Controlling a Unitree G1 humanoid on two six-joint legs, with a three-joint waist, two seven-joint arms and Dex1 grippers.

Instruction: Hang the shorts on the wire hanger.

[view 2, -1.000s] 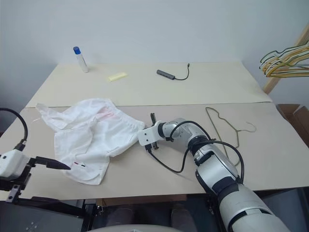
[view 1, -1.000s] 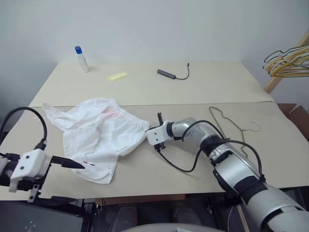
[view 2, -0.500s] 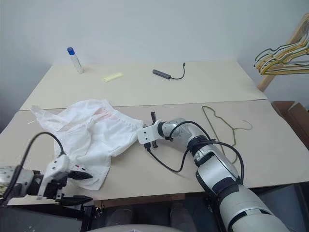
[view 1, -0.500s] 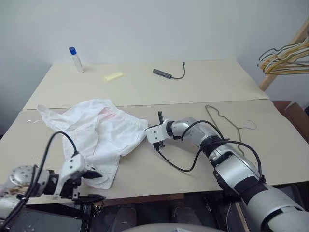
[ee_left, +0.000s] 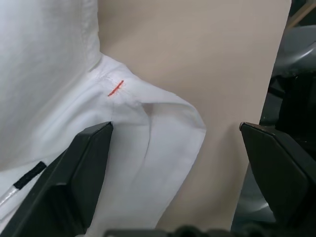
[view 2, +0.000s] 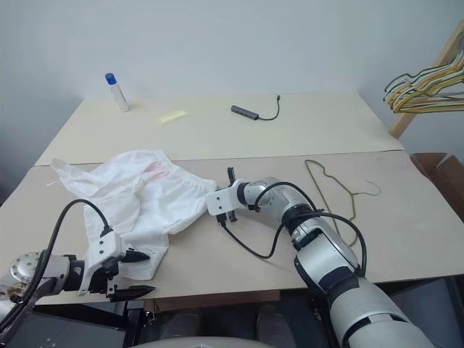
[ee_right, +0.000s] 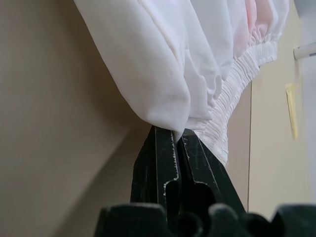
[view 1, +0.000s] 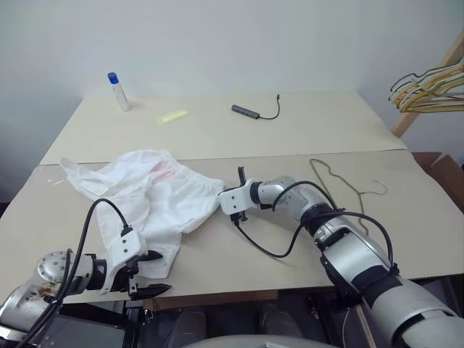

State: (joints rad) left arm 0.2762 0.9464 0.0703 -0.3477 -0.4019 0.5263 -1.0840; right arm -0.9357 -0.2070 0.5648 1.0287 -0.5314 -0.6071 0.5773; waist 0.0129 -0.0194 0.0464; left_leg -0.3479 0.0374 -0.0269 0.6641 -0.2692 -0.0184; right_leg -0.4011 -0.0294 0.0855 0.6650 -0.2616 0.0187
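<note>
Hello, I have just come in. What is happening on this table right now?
A humanoid robot is working on white shorts that lie crumpled on the table. Its right gripper is shut on the edge of the shorts at the elastic waistband. Its left gripper is open at the table's near edge, by a hem corner, and holds nothing. The wire hanger lies flat on the table beside the right arm, not yet used.

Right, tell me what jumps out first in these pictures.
The rumpled white shorts sprawl across the near left of the table, the right claw shut on their waistband edge. The left claw gapes open at their near hem. The wire hanger lies flat to the right.
</note>
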